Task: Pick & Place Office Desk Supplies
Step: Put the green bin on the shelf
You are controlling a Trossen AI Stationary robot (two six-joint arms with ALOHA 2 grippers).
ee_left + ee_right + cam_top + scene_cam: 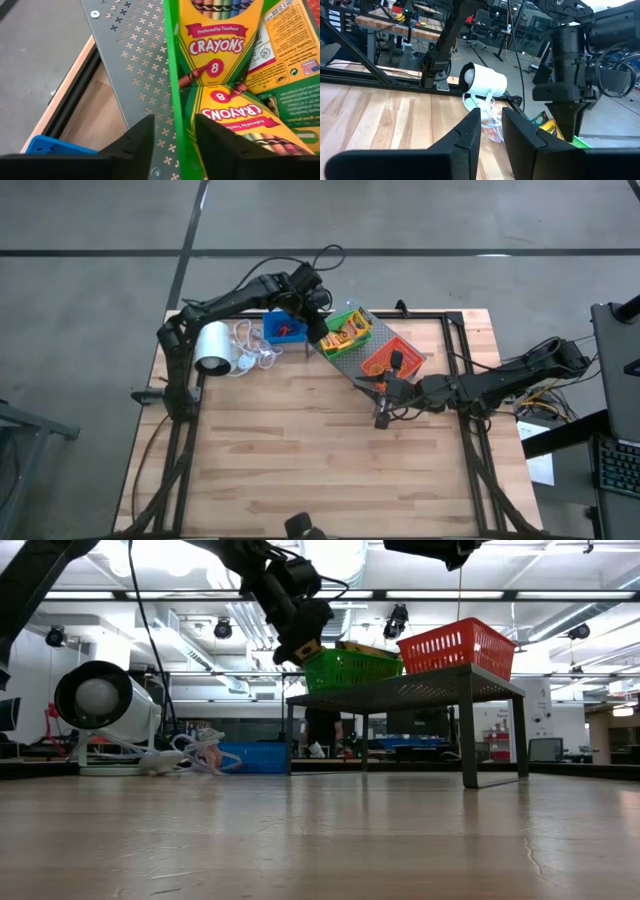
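Observation:
A green bin [346, 332] holding at least three yellow-and-green crayon boxes [220, 55] stands on the grey perforated rack [135, 65], beside a red-orange bin [388, 358]. My left gripper [174, 120] is open at the green bin's end, one finger on either side of its side wall [176, 100]. In the low view it [300, 645] hangs at the bin's left end [345, 668]. A blue bin [284, 330] with something red in it sits on the table. My right gripper [491, 112] hovers level near the rack's front [385, 398], open by a narrow gap with nothing in it. My left gripper comes at the green bin slanting down from above. One finger [215, 142] is inside the bin over the crayon boxes and the other [137, 145] is outside over the rack. Whether either finger touches the wall [177, 132] I cannot tell.
A white desk lamp with loose white cord [250, 352] lies at the table's far left, next to the blue bin. The rack stands on legs above the tabletop [400, 690]. Bare wood stretches across the table's near half [320, 470].

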